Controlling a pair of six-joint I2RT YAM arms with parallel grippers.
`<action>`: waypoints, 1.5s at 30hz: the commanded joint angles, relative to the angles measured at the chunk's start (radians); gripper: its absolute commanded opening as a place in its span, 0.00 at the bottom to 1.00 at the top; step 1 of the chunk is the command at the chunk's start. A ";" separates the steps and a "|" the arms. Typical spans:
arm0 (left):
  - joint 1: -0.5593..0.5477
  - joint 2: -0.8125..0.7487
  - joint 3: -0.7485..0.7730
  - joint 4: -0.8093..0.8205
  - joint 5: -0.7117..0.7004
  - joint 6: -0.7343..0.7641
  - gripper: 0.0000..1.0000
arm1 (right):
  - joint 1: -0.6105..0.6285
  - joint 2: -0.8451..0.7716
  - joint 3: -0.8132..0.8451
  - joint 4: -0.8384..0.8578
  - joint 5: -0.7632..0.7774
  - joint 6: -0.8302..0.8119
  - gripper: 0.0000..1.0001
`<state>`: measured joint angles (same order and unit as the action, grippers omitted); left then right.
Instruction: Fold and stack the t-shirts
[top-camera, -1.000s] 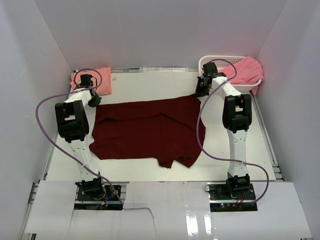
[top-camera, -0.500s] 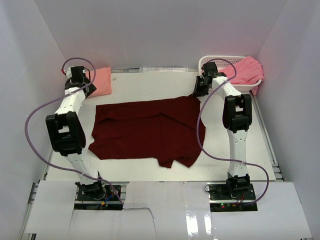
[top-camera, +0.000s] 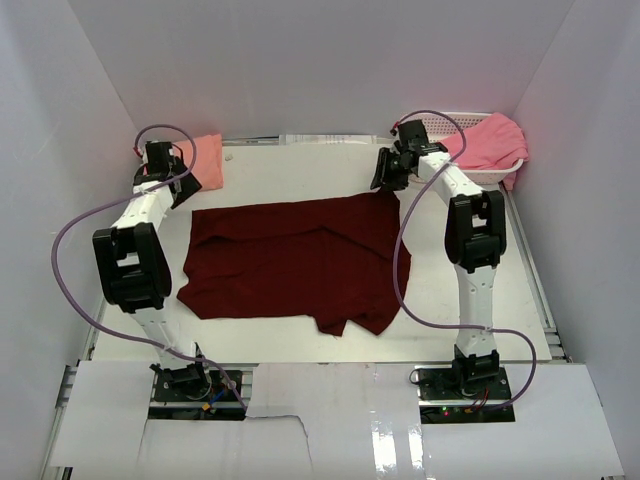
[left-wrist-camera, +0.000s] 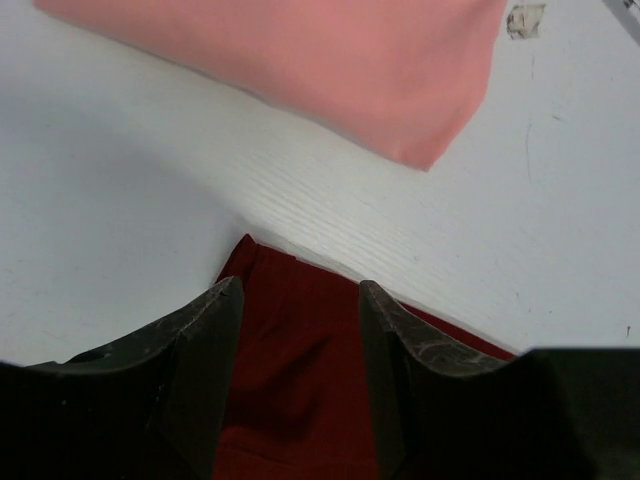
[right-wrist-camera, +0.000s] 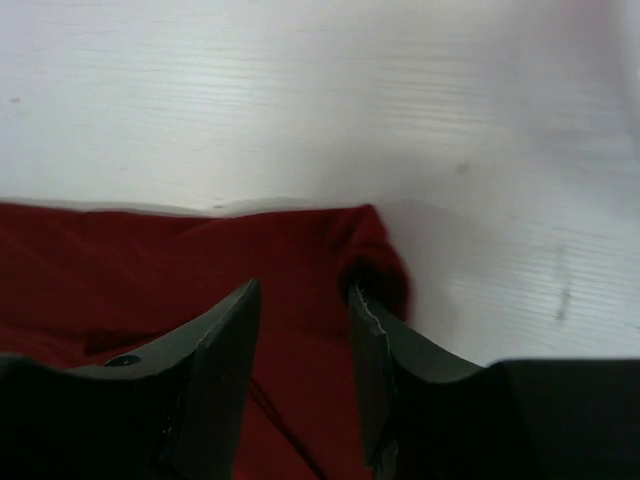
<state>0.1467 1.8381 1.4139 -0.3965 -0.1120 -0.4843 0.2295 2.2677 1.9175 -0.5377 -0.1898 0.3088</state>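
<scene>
Three t-shirts (top-camera: 290, 262) (top-camera: 207, 160) (top-camera: 492, 142); one white basket (top-camera: 484, 174)

The maroon t-shirt (top-camera: 295, 260) is seen as a plain, dark, even red-brown. The salmon-peach t-shirt (left-wrist-camera: 330, 60) is likewise plain, and the pink t-shirt (top-camera: 492, 140) is coloured brighter. The basket (top-camera: 478, 176) is white; its lattice pattern is perhaps just made out from above. The desk (top-camera: 300, 170) is white, marked with fine grain lines. The left pincer (left-wrist-camera: 298, 290) and right pincer (right-wrist-camera: 303, 288) are finished in black.
</scene>
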 joint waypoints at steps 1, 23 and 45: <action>-0.018 -0.004 0.031 0.022 0.087 0.021 0.60 | 0.063 -0.002 0.103 -0.028 -0.063 -0.036 0.46; -0.102 0.064 0.031 0.024 0.229 0.053 0.60 | 0.102 0.098 0.155 -0.074 0.001 -0.014 0.08; -0.102 0.116 -0.006 -0.050 0.031 0.047 0.54 | 0.054 0.165 0.028 -0.045 0.095 -0.014 0.08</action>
<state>0.0425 1.9602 1.3849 -0.4229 0.0063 -0.4458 0.3004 2.3894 1.9903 -0.5835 -0.1535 0.3080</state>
